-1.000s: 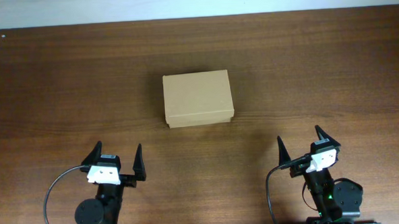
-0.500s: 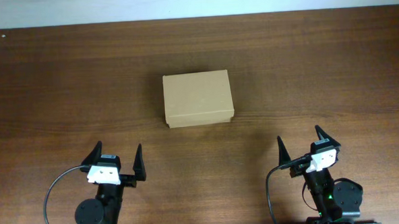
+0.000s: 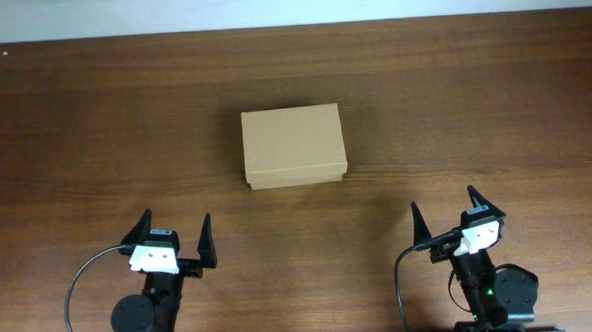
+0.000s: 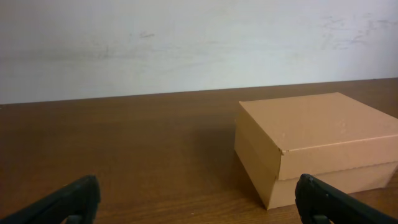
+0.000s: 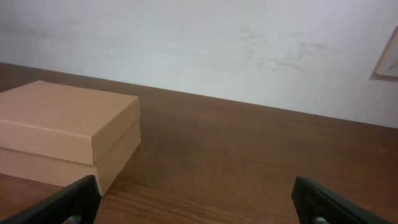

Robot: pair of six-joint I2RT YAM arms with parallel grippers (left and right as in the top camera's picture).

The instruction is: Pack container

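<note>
Centrally, one box point(image 3: 293, 146) of plain brown cardboard is placed flat on the dark wooden table point(image 3: 94, 115). It is rectangular and unmarked, and its lid is closed down over the base. It is well apart from both claws.

Left claw point(image 3: 176, 217): it is held wide open and empty at the near edge of the table, left of the box, with its tips turned toward the far side. In the left wrist view its two black fingers point(image 4: 74, 199) are seen at the bottom corners. The box point(image 4: 317, 146) is seen ahead and to the right, one corner turned toward the camera.

Right claw point(image 3: 443, 200): it is likewise spread open with nothing held, at the near edge and right of the box. In the right wrist view its fingers point(image 5: 323, 199) are seen at the bottom corners, and the box point(image 5: 68, 130) is seen ahead and to the left.

Cable point(image 3: 76, 296): a black loop is seen beside the left arm's base. A second cable point(image 3: 399, 282) is seen beside the right arm's base.

Wall point(image 4: 186, 43): pale and faintly scuffed, it is seen beyond the table's far edge.
</note>
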